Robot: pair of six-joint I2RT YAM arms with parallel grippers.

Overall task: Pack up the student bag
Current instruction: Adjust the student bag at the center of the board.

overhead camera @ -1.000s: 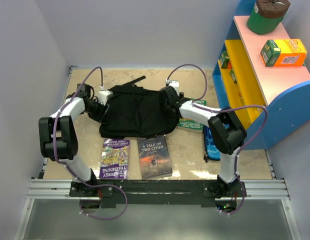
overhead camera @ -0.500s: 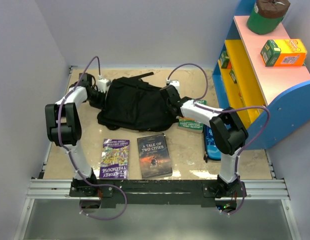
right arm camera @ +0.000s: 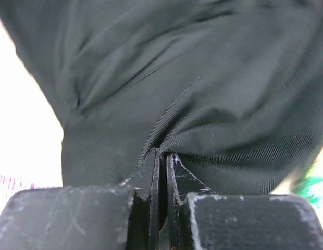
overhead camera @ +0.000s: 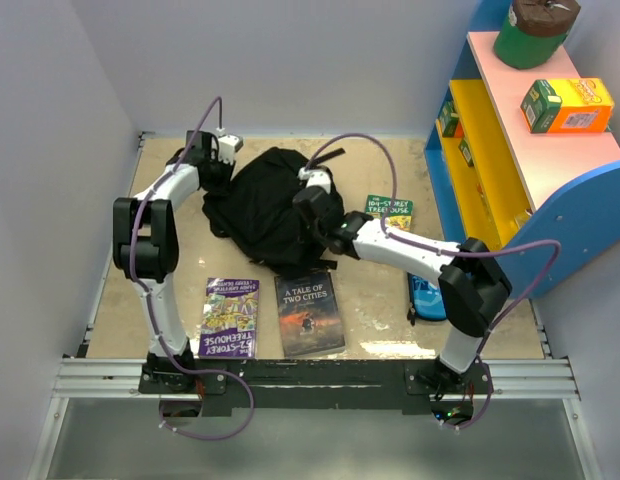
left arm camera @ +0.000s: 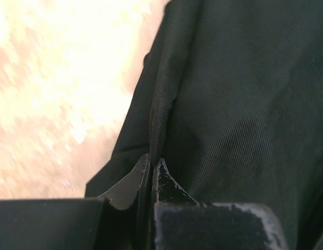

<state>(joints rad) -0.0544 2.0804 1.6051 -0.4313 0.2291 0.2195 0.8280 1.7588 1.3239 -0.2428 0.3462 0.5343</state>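
Your left fingers [left arm camera: 131, 181] were clenched on a seam of the student bag [overhead camera: 262, 205], and your right fingers [right arm camera: 183, 178] pinched a fold of it. The bag sat bunched at the far middle of the beige mottled desk [overhead camera: 380, 290], a Two Cities book [overhead camera: 308, 312] and a purple book [overhead camera: 230, 316] nearer you, pale walls [overhead camera: 290, 60] around, a coloured shelf [overhead camera: 550, 160] on the right

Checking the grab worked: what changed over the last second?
The left fingers and right fingers closed on the student bag fabric, bunching it and pulling its right side to the left; the right arm swung left. The purple book, A Tale of Two Cities and pencil case stayed put.
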